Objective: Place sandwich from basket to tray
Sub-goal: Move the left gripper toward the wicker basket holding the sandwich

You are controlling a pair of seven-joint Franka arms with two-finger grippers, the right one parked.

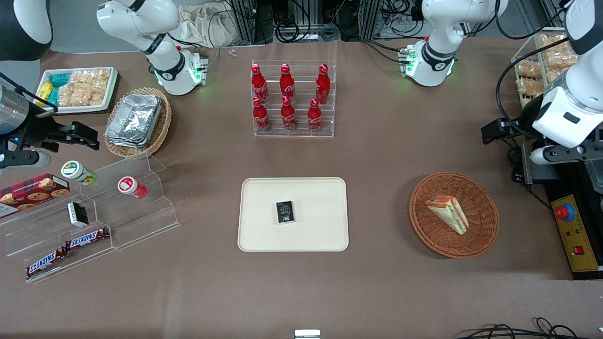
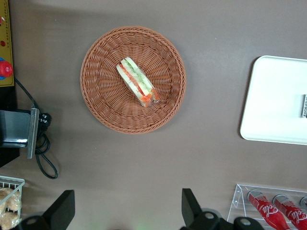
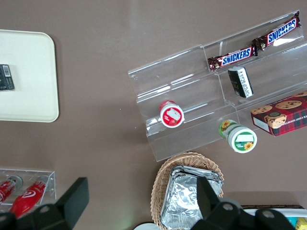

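One sandwich (image 1: 447,214) lies in the round reddish-brown wicker basket (image 1: 485,230), resting on its side with its red and green filling showing. The left arm's gripper (image 2: 125,211) hangs high above the table, its two dark fingers (image 2: 61,207) spread wide and holding nothing. Seen from the wrist camera, the sandwich (image 2: 138,88) and basket (image 2: 100,103) sit below the gripper and well apart from it, with bare brown tabletop between them. The cream tray (image 1: 320,235) lies on the table farther from the gripper than the basket is, toward the parked arm's end, clearly separate from the basket. A small black packet (image 1: 284,211) rests flat near the tray's middle. The brown table (image 1: 377,155) also carries a clear acrylic rack of red Coca-Cola bottles (image 1: 287,96), farther from the front camera than the tray. Toward the parked arm's end stand a clear stepped display with Snickers bars (image 1: 87,239) and a tan basket of foil containers (image 1: 134,120).
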